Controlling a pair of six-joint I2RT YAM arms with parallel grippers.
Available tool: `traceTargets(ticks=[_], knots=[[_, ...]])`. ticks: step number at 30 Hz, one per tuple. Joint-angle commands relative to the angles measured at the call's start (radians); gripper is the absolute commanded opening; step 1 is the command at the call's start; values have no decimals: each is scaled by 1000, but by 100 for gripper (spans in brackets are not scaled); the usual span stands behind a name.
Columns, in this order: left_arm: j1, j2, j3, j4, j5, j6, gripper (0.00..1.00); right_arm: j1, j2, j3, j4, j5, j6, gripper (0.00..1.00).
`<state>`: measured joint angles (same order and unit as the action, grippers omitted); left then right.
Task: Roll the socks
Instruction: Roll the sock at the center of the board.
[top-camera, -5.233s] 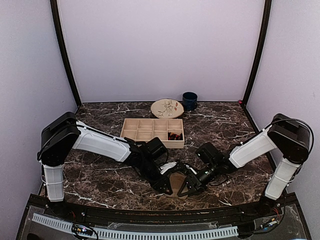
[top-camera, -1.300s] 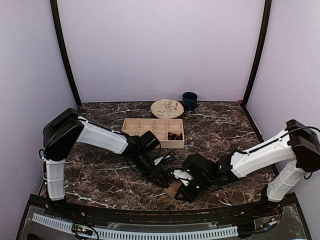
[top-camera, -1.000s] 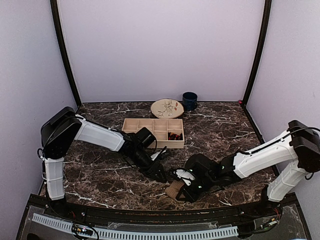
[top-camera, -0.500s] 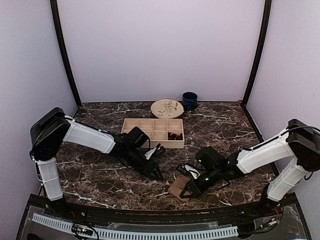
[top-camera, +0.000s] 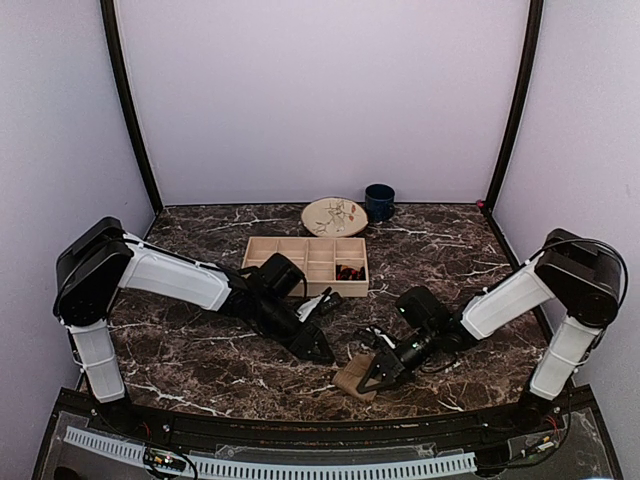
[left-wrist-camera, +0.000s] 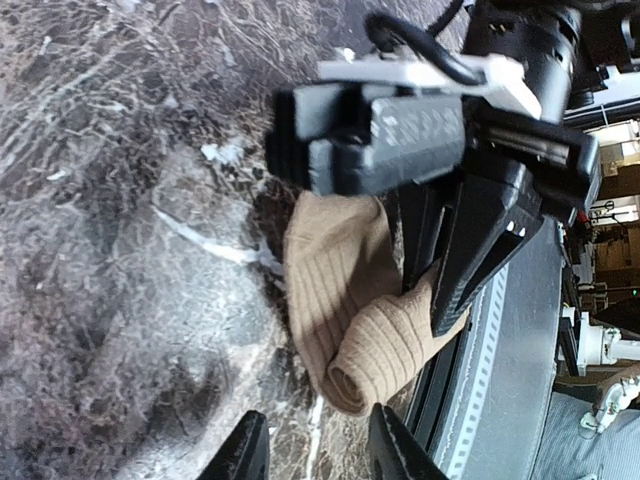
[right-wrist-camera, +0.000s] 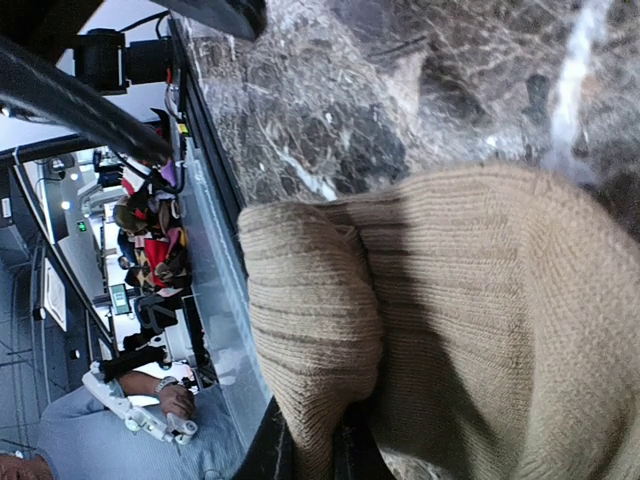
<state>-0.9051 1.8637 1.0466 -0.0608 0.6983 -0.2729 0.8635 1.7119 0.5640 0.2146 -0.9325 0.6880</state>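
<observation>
Pulled back up-left since a second ago, hovers clear of the tan-brown ribbed fabric sock (left-wrist-camera: 345, 290) with left gripper (top-camera: 319, 351) jaws apart, empty. Pinches the sock's half-rolled end with right gripper (top-camera: 373, 377) jaws clamped on it. Lies on the dark veined marble table (top-camera: 190, 355), near its front edge, well before the pale wooden compartment tray (top-camera: 290, 262).
</observation>
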Motion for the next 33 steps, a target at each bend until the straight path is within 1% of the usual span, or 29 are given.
traceTargets(ticks=[1,3,8,17,20,25,33], knots=[[-27,-33,30,-37,3,68,38,-26,35,-2,136,-145,99,8],[-38,-28,42,-57,-2,91,38,-28,55,13,143,-171,114,8],[-41,-24,49,-58,-1,109,39,-28,92,56,37,-189,52,7],[-57,-9,73,-107,19,164,38,-28,112,40,34,-186,59,7],[-65,-8,77,-111,13,173,38,-28,122,42,26,-176,56,7],[-86,11,96,-127,4,193,38,-28,141,72,-66,-137,-1,7],[-120,35,119,-131,-17,200,38,-27,151,90,-121,-102,-30,8]])
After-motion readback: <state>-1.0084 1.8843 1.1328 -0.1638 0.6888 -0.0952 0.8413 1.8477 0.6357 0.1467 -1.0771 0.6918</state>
